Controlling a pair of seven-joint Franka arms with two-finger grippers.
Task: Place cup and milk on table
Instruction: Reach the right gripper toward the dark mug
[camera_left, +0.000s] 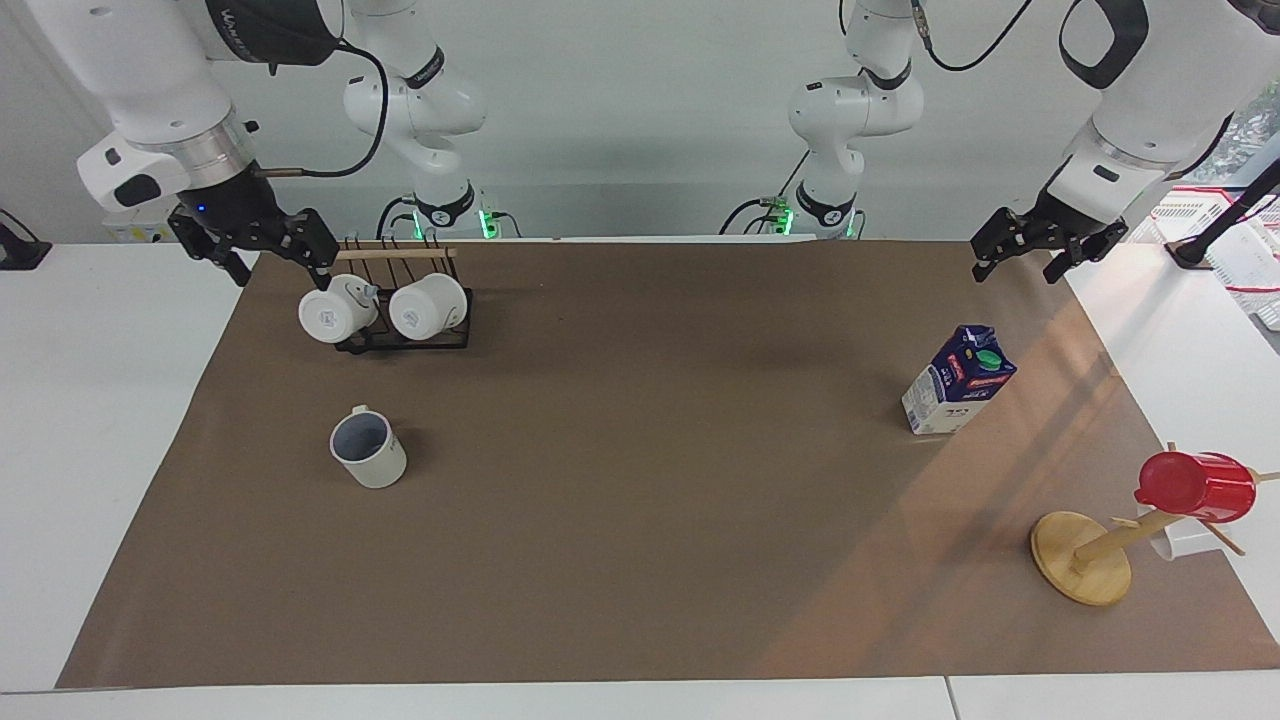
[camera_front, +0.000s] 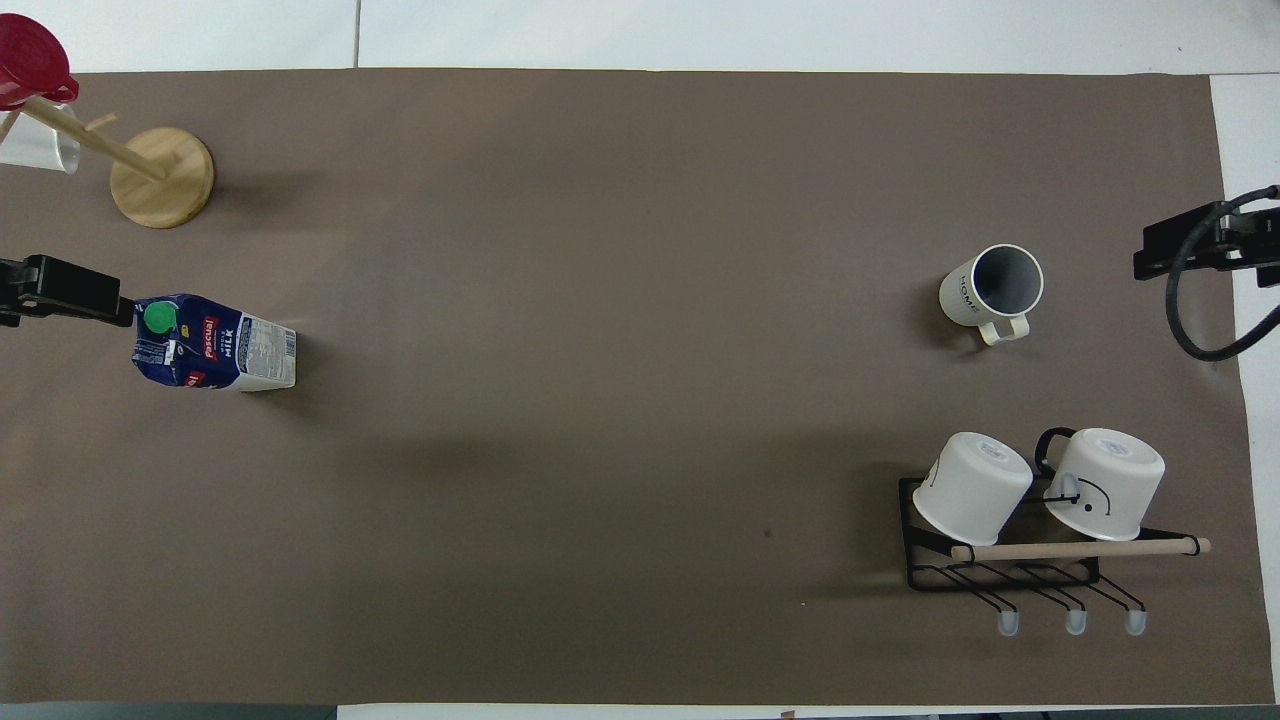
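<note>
Brown paper covers most of the large white bench (camera_left: 100, 450), and both task items stand upright on it, well apart. The small off-white ceramic cup (camera_left: 368, 449) with the grey-blue interior and loop handle sits toward the right arm's end, farther from the robots than the black wire mug rack (camera_left: 400, 335). The small gable-top milk carton (camera_left: 958, 380), dark blue above, white below, with a round green cap, stands toward the left arm's end.

The right end effector (camera_left: 262, 252) hangs released over the paper near the cup; the left end effector (camera_left: 1035, 250) hangs released over the paper's left side, nearer the left arm's base than the carton. Neither touches anything.

By my reading both items already rest on the bench, so the risk lies in any further arm motion. The right end effector is nearer the cup than the rack, but a careless sweep could knock one of the tilted mugs loose. The carton is tall and narrow and would likely topple if brushed near its cap.

Count: one off-white cup, one milk carton, two whiter mugs (camera_left: 335, 312) on the rack, one glossy red cup (camera_left: 1195, 487) hung on one round-based wooden mug tree (camera_left: 1085, 555), two arms.
</note>
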